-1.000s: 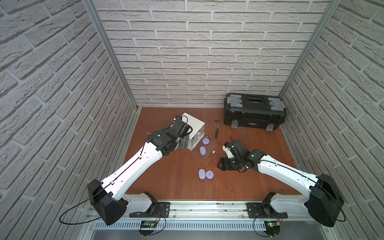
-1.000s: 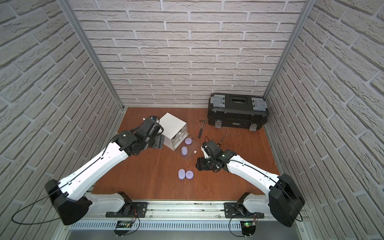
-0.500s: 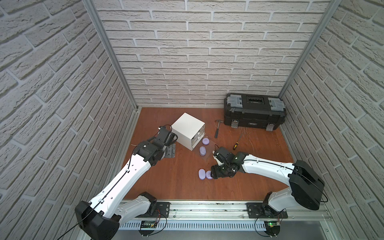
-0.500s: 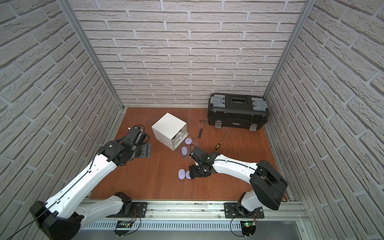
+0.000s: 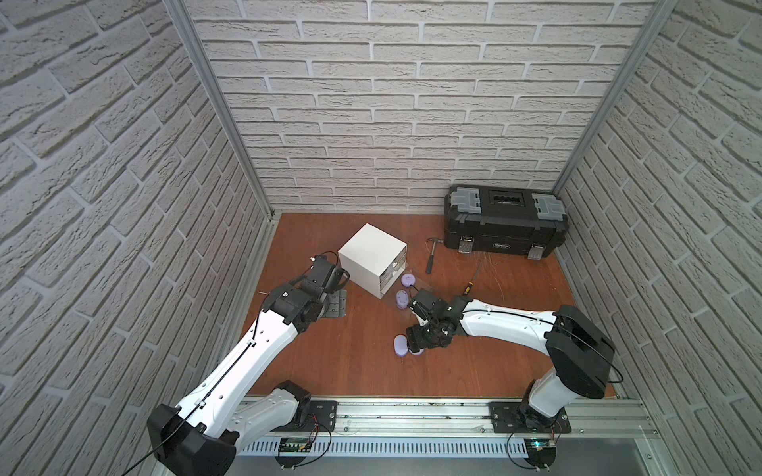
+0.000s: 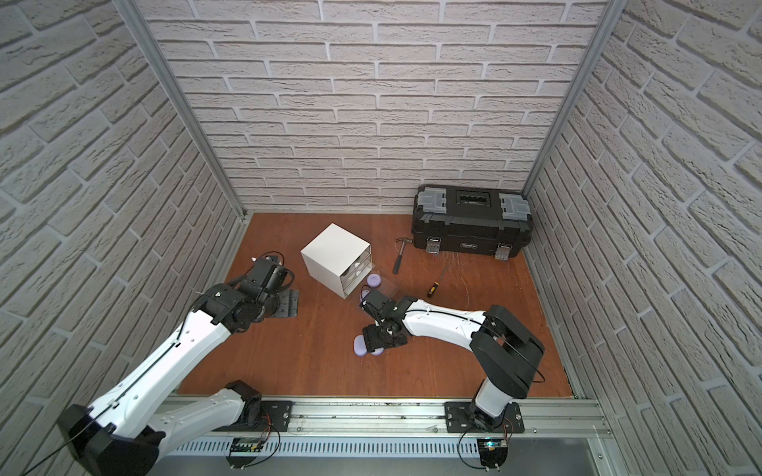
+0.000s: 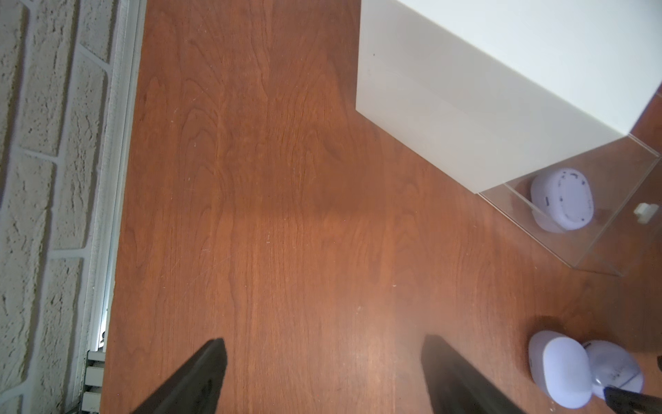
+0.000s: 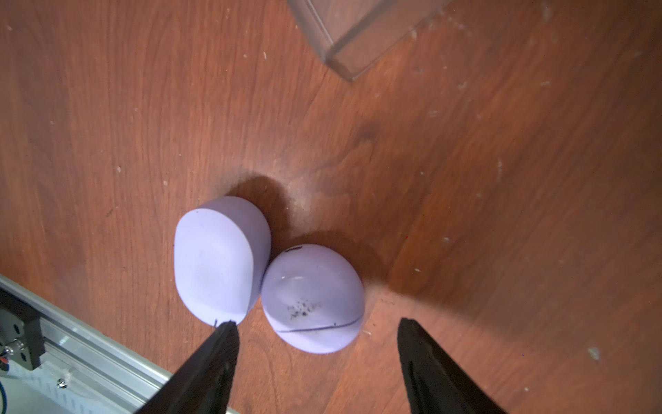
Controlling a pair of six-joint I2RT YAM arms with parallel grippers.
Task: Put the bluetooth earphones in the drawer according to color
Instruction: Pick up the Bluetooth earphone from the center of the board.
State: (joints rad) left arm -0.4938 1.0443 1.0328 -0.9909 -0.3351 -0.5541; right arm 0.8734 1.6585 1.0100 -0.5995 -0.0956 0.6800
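**Right gripper (image 8: 317, 324) swings in; left gripper (image 7: 324, 344) backs away**

Since a second ago we see the right arm sweep from beside the pulled-out bottom drawer (image 7: 605, 247) toward the near side of the table (image 5: 350, 371). Half a second ago it was already close, and now its gripper hangs right above the two loose cases there. These are the oval lavender case (image 8: 218, 265) and the round lavender case (image 8: 311, 297), which lie side by side and seem to touch. The right jaws stand wide apart and grip nothing. In the right wrist view the round case lies in the gap ahead of them, and one fingertip (image 8: 225, 340) overlaps the rim of the oval case; we cannot tell whether it touches.

The left arm goes the same way. A second ago its wrist was close against the white cabinet (image 5: 373, 255); now it sits clear of it, on the side away from the drawers. Its jaws are spread over bare wood with nothing between them.

We find nothing else shifted. The cabinet keeps its place and its angle, and the clear bottom drawer is still pulled out. The far stowed case (image 5: 408, 280) and the near stowed case (image 7: 562, 200), both lavender, lie in that drawer as before, and the two loose cases have not moved either. The black toolbox (image 5: 505, 224), the hammer (image 5: 433, 255) and the screwdriver (image 5: 468, 288) rest where they were.
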